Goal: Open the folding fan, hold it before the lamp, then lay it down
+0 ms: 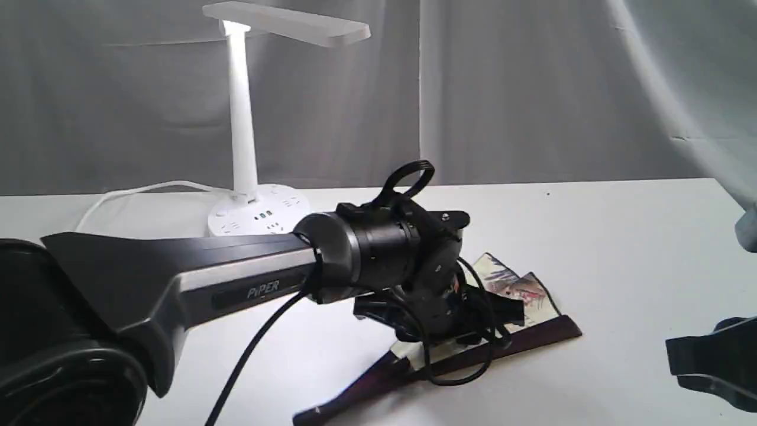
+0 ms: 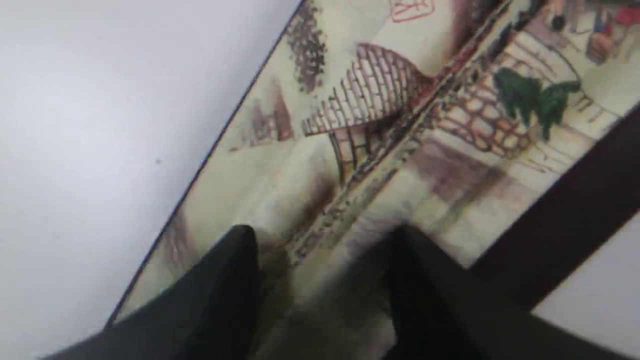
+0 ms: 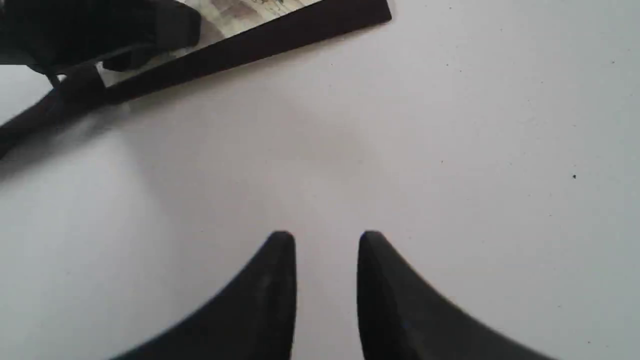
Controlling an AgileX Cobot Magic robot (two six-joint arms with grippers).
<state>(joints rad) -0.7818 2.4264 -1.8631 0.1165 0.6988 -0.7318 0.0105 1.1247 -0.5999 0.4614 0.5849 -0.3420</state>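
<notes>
The folding fan (image 1: 523, 289) lies partly spread on the white table, cream pleats painted with houses and its dark maroon guard (image 1: 532, 337) along the near side. My left gripper (image 1: 455, 313) hangs low over it. In the left wrist view that gripper (image 2: 325, 250) is open, its black fingers (image 2: 240, 270) straddling a raised pleat of the fan (image 2: 380, 100). My right gripper (image 3: 325, 245) hovers over bare table, open by a narrow gap and holding nothing, well apart from the fan's guard (image 3: 250, 45). The white lamp (image 1: 242, 118) stands at the back left.
The lamp's round base (image 1: 260, 210) and white cord (image 1: 136, 190) sit behind the left arm (image 1: 236, 278). A grey curtain (image 1: 532, 89) closes the back. The right gripper (image 1: 709, 361) shows at the lower right edge of the exterior view.
</notes>
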